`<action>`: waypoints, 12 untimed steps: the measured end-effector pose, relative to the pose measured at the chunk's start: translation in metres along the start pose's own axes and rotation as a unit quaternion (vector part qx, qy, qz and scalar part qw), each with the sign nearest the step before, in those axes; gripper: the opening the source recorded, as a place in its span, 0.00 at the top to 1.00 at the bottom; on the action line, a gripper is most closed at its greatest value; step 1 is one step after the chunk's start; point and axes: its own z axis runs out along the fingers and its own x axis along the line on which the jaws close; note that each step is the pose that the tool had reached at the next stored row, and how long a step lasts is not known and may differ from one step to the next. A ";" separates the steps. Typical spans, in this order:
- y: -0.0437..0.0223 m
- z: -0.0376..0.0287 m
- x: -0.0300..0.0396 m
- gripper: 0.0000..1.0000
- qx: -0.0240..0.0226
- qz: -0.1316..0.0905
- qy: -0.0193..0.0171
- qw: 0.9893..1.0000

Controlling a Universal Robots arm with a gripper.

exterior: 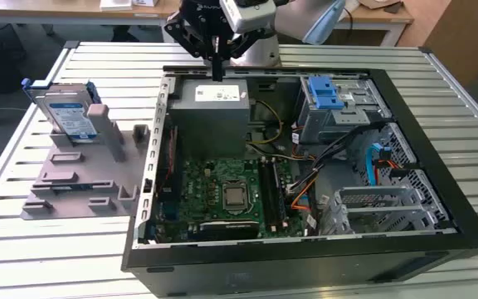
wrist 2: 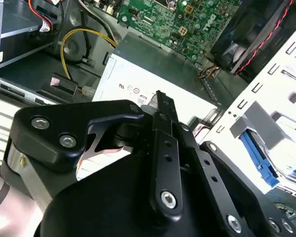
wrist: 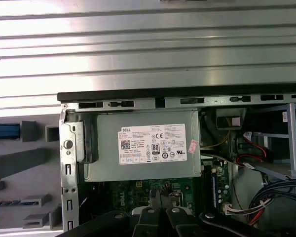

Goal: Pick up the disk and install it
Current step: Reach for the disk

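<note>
On the slatted table (exterior: 48,249), the open computer case (exterior: 305,268) shows its green motherboard (exterior: 231,187) nearest. Behind it sits the grey metal box (exterior: 214,103); the first wrist view shows its white sticker (wrist: 153,144) flat on. The claw (exterior: 217,75) hangs above the box's far edge, clenched on nothing. At the exterior view's far left the disk (exterior: 69,115) stands upright in a grey fixture (exterior: 81,180), well apart from the claw.

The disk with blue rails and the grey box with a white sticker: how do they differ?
The flat metal disk with blue rails stands on edge in a grey holder outside the black computer case; the grey metal box lies inside and is larger than the disk. Both carry labels.
</note>
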 end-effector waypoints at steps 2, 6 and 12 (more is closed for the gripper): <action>-0.0001 0.0000 0.0016 0.89 0.000 0.000 0.000 1.000; -0.0003 0.0000 0.0046 0.89 0.000 0.000 0.000 1.000; -0.0004 0.0000 0.0050 0.89 0.000 0.000 0.001 1.000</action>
